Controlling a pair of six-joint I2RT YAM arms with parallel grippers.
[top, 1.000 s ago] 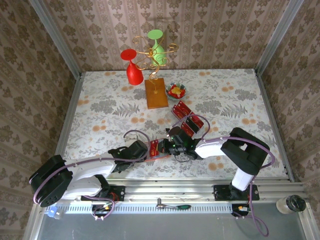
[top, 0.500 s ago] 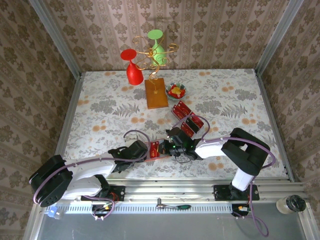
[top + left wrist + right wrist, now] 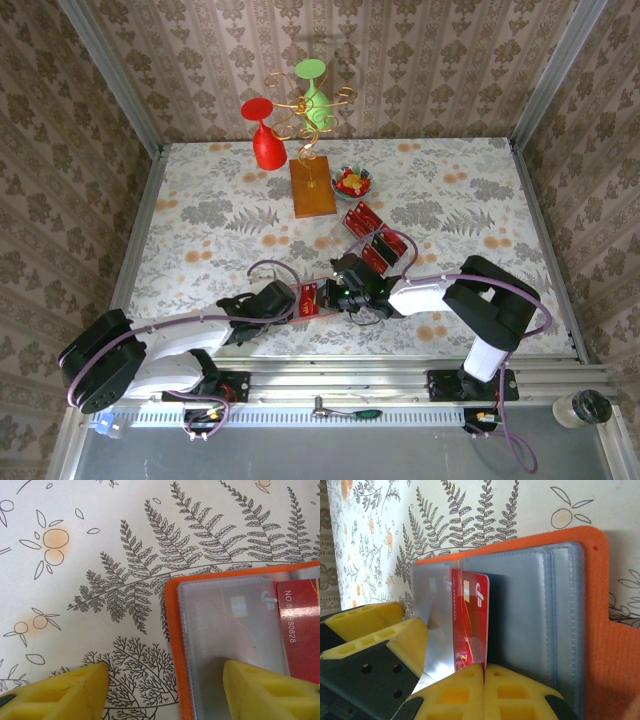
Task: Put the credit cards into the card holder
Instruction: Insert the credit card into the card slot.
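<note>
Now right tool [image 3: 484,674] pinches credit card [image 3: 470,622] standing in card holder [image 3: 600,645].

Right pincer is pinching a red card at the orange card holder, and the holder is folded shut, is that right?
Not quite. The right pincer is pinching a red card at the orange card holder, but the holder is not folded shut: it lies open with its clear sleeves showing. The right wrist view shows this.
</note>
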